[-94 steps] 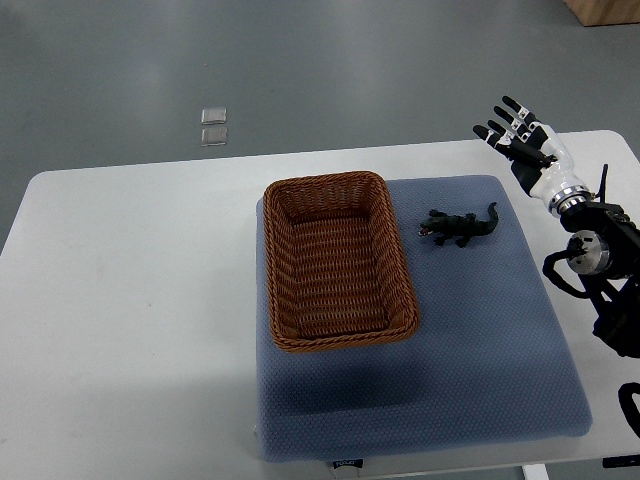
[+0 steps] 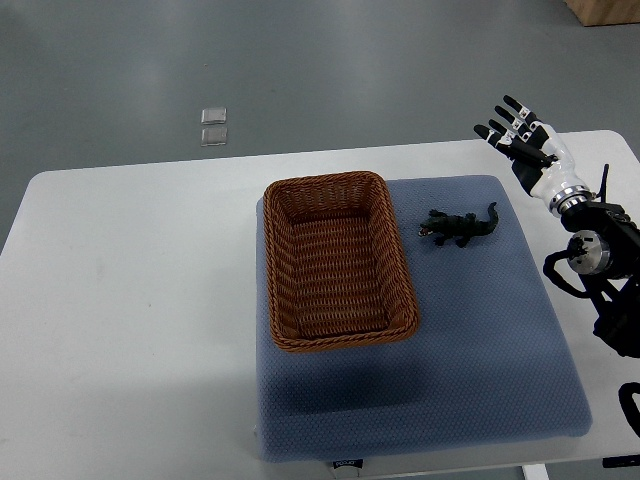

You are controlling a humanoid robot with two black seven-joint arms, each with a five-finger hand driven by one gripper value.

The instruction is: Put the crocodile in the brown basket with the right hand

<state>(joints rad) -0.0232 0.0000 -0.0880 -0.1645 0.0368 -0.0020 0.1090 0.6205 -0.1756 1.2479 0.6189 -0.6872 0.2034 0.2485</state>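
Observation:
A small dark green toy crocodile (image 2: pixel 459 227) lies on the blue mat (image 2: pixel 470 340), just right of the brown wicker basket (image 2: pixel 335 337). Nothing lies inside the basket. My right hand (image 2: pixel 520 138) is raised at the far right, above and to the right of the crocodile, well apart from it. Its fingers are spread and it holds nothing. The right arm runs down along the right edge. The left arm does not show.
The mat sits on a white table (image 2: pixel 130 300). Grey floor lies beyond the table's far edge, with two small clear squares (image 2: pixel 213 126) on it. A wooden corner (image 2: pixel 603 10) shows at the top right.

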